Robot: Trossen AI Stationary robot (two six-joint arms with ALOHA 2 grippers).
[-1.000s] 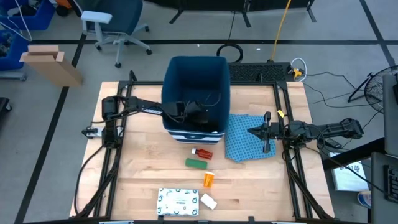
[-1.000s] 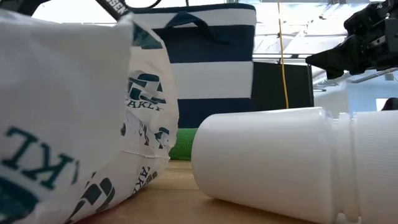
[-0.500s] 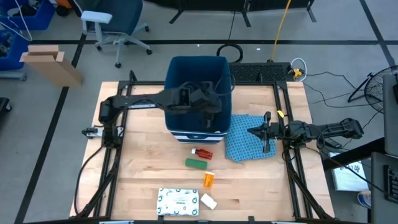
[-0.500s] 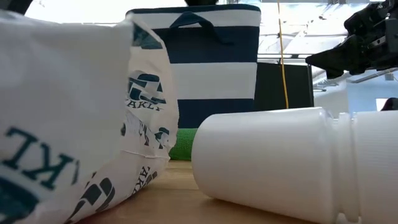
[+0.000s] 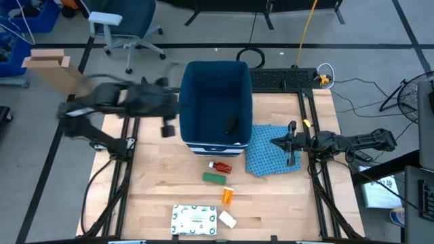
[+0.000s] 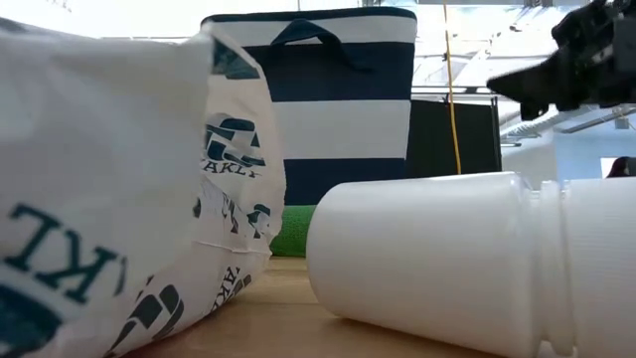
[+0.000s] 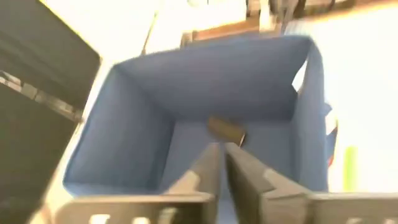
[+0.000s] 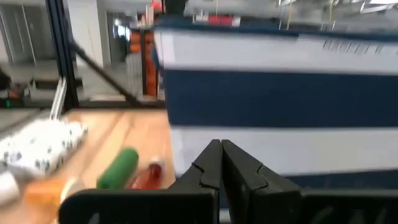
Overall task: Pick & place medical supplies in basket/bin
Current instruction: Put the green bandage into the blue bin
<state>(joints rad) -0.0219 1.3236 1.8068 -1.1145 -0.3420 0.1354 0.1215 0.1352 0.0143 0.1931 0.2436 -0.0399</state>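
Observation:
The basket (image 5: pixel 215 102), dark blue with white bands outside (image 6: pixel 308 99), stands at the table's far middle. A small dark item (image 5: pixel 231 125) lies on its floor (image 7: pixel 225 129). In front of it lie the red-white tube (image 5: pixel 220 166), the green roll (image 5: pixel 213 178), the orange pill bottle (image 5: pixel 228 196), the white speckled packet (image 5: pixel 194 218) and a small white piece (image 5: pixel 227 219). My left gripper (image 5: pixel 168 129) hangs blurred, high beside the basket's left wall, shut and empty (image 7: pixel 222 147). My right gripper (image 5: pixel 288 144) waits shut over the blue cloth (image 8: pixel 221 146).
A blue patterned cloth (image 5: pixel 271 149) lies right of the basket. In the low view a white printed bag (image 6: pixel 99 199) and a lying white bottle (image 6: pixel 447 259) fill the foreground. Bare wood lies left of the items. Black frame rails (image 5: pixel 122 176) run along both table sides.
My left gripper has risen out of the basket and swung back toward the table's left edge, now outside the basket's left wall. The basket has stayed in place, and a small dark item shows on its floor where the arm hid it.

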